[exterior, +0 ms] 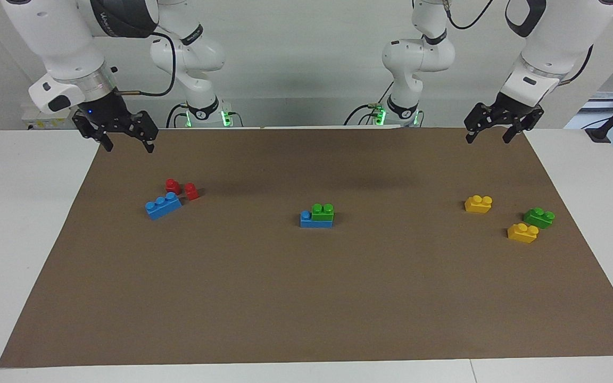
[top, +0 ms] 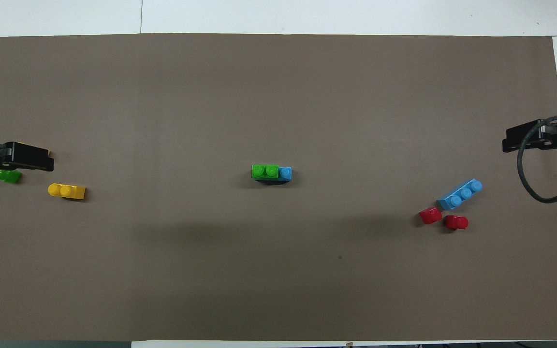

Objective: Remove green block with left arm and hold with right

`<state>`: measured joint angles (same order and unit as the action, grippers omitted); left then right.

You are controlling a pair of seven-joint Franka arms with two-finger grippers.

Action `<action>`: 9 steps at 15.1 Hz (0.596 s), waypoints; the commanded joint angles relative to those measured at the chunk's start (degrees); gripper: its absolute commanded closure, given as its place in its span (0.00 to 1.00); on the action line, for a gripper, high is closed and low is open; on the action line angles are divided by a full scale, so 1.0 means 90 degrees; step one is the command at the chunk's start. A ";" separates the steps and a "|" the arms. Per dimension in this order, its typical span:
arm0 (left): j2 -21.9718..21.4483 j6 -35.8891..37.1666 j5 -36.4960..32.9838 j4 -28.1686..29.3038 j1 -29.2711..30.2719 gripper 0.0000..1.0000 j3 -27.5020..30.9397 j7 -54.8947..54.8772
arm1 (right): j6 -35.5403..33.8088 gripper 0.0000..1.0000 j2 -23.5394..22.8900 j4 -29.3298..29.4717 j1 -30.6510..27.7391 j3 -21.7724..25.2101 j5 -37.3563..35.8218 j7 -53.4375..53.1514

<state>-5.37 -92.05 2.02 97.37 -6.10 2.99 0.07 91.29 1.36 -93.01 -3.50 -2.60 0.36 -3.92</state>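
Observation:
The lime-green block (exterior: 322, 211) with two studs sits on top of a blue brick (exterior: 309, 221) in the middle of the brown mat; one blue stud stays uncovered. The pair also shows in the overhead view, green block (top: 265, 171) on blue brick (top: 285, 172). My left gripper (exterior: 488, 139) is open and empty, raised at the left arm's end of the mat, well away from the block. My right gripper (exterior: 128, 147) is open and empty, raised at the right arm's end. Both show at the overhead view's edges, left gripper (top: 17, 157) and right gripper (top: 535, 137).
A darker green brick (exterior: 539, 217) and two yellow bricks (exterior: 478, 204) (exterior: 522, 233) lie at the left arm's end. A loose blue three-stud brick (exterior: 163, 205) and two red pieces (exterior: 172, 186) (exterior: 192, 191) lie at the right arm's end. The brown mat (exterior: 306, 298) covers the table.

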 commanded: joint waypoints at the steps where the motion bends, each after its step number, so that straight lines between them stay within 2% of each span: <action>1: 0.0031 -0.0026 0.0127 -0.0067 0.0082 0.00 -0.0039 0.0002 | -0.0026 0.00 -0.0034 0.0070 -0.0138 -0.0101 -0.0187 0.0201; 5: 0.0031 -0.0036 0.0127 -0.0067 0.0082 0.00 -0.0039 0.0002 | -0.0007 0.00 -0.0034 0.0071 -0.0080 -0.0102 -0.0157 -0.0003; 9: 0.0031 -0.0036 0.0127 -0.0057 0.0082 0.00 -0.0039 0.0002 | 0.0062 0.02 -0.0015 -0.0115 -0.0011 -0.0150 0.0105 -0.1698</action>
<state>-5.37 -92.12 2.02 97.37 -6.10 2.99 0.07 91.29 1.32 -93.27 -3.39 -3.02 0.50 -11.89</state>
